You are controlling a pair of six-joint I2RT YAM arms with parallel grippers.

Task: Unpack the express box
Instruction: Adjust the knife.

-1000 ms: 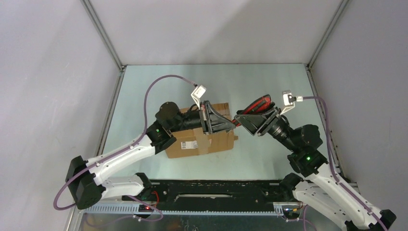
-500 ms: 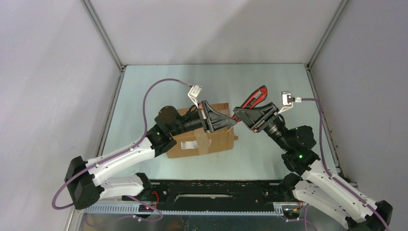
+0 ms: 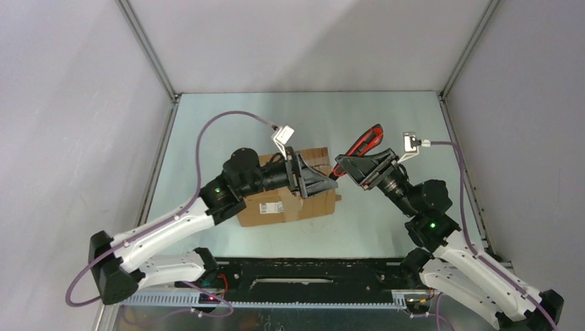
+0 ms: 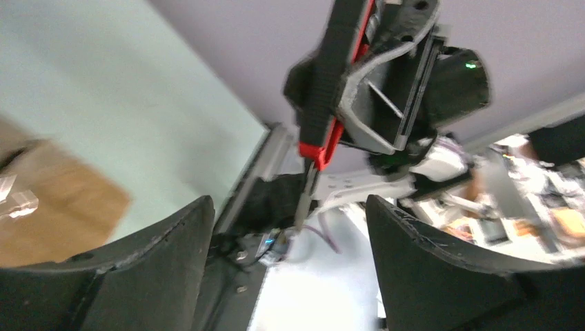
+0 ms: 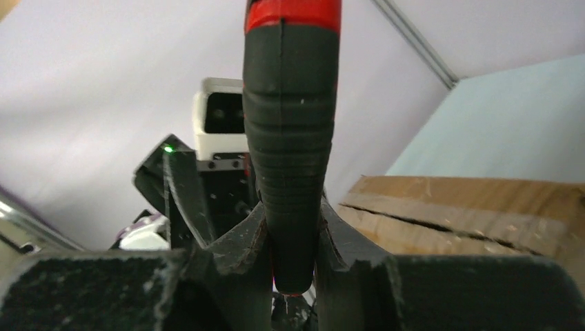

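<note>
The right pincer point(image 3: 341, 165) pinches a red-and-black plastic-handled utility knife point(image 3: 365, 140), the handle clamped tight between its fingers point(image 5: 234, 241). The oblong brown corrugated cardboard express box point(image 3: 314, 202) lies mid-way across the pale green table point(image 3: 386, 117). Its long axis runs left to right and its white shipping label point(image 3: 271, 207) faces the near side. The box sits just left of that pincer, which hangs off the box's right end. The left pincer point(image 3: 331, 181), spread and empty, hovers over the box's right top and is the nearer. A cut would likely run leftward along the long axis.
</note>
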